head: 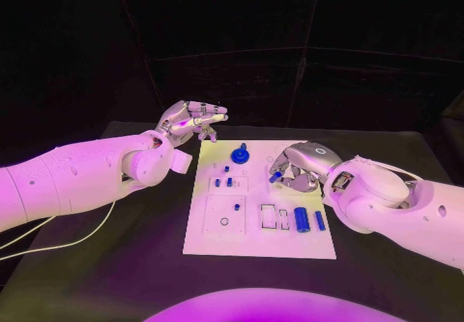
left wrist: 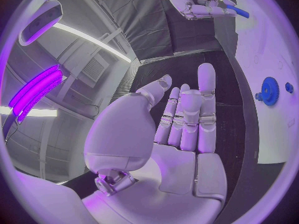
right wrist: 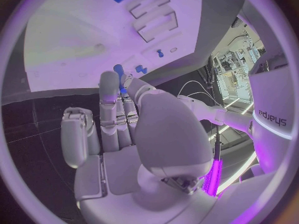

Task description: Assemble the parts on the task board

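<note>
Left hand (head: pixel 192 121) raised beyond the far left corner of the task board (head: pixel 259 245), clear of the plate; fingers partly curled with tips close together, nothing seen between them in the head view, and the left wrist view shows the palm (left wrist: pixel 159 149) bare, fingers side by side and extended. Right hand (head: pixel 298 166) sits over the board's right edge, fingers curled around a small blue peg (head: pixel 275 177) that pokes out below the fingertips toward the plate; right wrist view shows the same blue peg (right wrist: pixel 118 72) clamped at the fingertips against the thumb. Blue gear (head: pixel 239 157) stands on the board between the two hands, nearer the right hand's fingertips, not touched by either. Two short blue pins (head: pixel 223 182) stand in a raised block just left of the right hand's fingertips. A blue cylinder (head: pixel 302 219) and a thinner blue bar (head: pixel 320 221) lie on the near right part of the board, below the right hand's wrist, apart from its fingers.
</note>
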`<action>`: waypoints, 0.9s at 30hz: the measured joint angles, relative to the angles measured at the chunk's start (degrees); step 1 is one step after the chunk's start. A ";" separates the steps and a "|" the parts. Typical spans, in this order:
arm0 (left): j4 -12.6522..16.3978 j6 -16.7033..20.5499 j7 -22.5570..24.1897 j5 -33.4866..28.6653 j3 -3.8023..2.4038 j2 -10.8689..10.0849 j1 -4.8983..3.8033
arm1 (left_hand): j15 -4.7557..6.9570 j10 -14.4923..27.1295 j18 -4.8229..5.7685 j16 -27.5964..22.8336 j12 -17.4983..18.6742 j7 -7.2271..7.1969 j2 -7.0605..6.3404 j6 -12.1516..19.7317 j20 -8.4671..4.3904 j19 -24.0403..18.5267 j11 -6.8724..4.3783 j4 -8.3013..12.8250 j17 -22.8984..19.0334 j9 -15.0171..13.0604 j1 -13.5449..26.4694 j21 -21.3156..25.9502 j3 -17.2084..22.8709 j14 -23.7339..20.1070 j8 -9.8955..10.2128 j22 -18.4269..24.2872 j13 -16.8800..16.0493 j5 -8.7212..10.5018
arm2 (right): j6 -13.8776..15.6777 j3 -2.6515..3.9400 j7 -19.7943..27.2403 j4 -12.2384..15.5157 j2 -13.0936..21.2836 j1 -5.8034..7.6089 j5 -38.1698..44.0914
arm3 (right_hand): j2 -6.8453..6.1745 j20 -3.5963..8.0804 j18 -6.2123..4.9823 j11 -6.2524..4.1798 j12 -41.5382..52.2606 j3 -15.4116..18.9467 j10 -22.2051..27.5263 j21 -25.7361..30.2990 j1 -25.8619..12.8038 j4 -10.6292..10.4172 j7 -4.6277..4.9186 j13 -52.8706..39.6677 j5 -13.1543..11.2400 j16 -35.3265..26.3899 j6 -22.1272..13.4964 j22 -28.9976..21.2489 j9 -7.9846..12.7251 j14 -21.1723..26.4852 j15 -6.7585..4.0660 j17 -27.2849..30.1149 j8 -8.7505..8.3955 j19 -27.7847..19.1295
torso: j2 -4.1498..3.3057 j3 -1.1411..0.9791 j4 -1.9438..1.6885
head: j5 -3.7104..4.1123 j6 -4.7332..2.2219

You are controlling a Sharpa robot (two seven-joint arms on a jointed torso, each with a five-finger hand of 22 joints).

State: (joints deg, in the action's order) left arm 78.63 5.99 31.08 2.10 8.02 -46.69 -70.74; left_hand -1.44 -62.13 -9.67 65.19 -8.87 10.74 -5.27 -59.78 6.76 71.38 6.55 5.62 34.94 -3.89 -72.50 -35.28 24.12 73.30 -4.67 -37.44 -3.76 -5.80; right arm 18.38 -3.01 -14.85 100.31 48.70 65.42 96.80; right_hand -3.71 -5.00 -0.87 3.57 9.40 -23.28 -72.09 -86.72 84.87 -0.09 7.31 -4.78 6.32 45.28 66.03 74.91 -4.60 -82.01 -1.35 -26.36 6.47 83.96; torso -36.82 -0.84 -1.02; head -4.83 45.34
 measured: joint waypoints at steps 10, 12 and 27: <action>-0.34 -0.06 -0.05 0.00 0.00 0.22 0.00 | 0.00 0.00 0.00 0.00 0.00 0.00 0.00 0.00 0.00 0.00 0.00 0.00 0.00 0.00 0.00 0.00 0.00 0.00 0.00 -0.01 0.00 0.00 | 2.81 0.05 2.18 2.91 -4.17 -0.06 -2.65 | -0.61 0.00 0.00 0.00 -0.42 -0.41 0.00 0.00 -0.21 0.08 -0.01 0.06 0.01 0.00 0.00 0.00 -0.33 0.00 0.01 0.00 -0.05 0.00 | -0.09 0.08 -0.07 | -0.34 -0.09; -0.37 -0.07 -0.05 0.00 0.00 0.32 0.00 | 0.00 0.00 0.00 0.00 0.00 0.00 0.00 0.00 0.00 0.00 0.00 0.00 0.00 0.00 0.00 0.00 0.00 0.00 0.00 -0.01 0.00 0.00 | 2.73 0.01 2.71 2.17 -5.97 -0.41 -3.13 | -0.77 0.00 0.00 0.00 -0.76 -0.46 0.00 0.00 -0.37 0.11 -0.01 0.05 0.01 0.00 -0.01 0.00 -0.33 0.00 0.01 0.00 -0.34 0.00 | -0.13 0.09 -0.09 | -0.38 -0.04; -0.43 -0.14 -0.06 -0.01 0.00 0.93 0.00 | 0.00 0.00 0.00 0.00 0.00 0.00 0.00 0.00 0.00 0.00 0.00 0.00 0.01 0.00 0.00 0.00 0.00 0.00 0.00 -0.01 0.00 0.00 | -3.66 -1.40 5.02 -3.50 -14.41 -4.30 -2.91 | -1.05 -0.01 0.01 -0.29 -1.32 -0.95 -0.30 0.00 -0.68 0.32 0.16 0.09 0.00 0.00 -0.27 0.00 -0.04 0.00 0.01 -0.01 -0.72 0.00 | -0.19 0.06 -0.14 | -1.70 0.72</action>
State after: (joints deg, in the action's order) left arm 78.20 5.85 31.02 2.09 8.02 -45.77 -70.74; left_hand -1.44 -62.13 -9.67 65.19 -8.87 10.73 -5.27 -59.78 6.76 71.38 6.55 5.62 34.95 -3.89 -72.50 -35.29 24.12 73.30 -4.67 -37.45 -3.77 -5.81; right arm 14.72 -4.41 -9.83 96.81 34.29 61.12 93.89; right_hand -4.76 -5.01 -0.86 3.28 8.08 -24.23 -72.38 -86.72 84.19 0.24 7.47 -4.70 6.33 45.28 65.76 74.91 -4.65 -82.01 -1.34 -26.37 5.75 83.96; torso -37.01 -0.78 -1.15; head -6.53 46.06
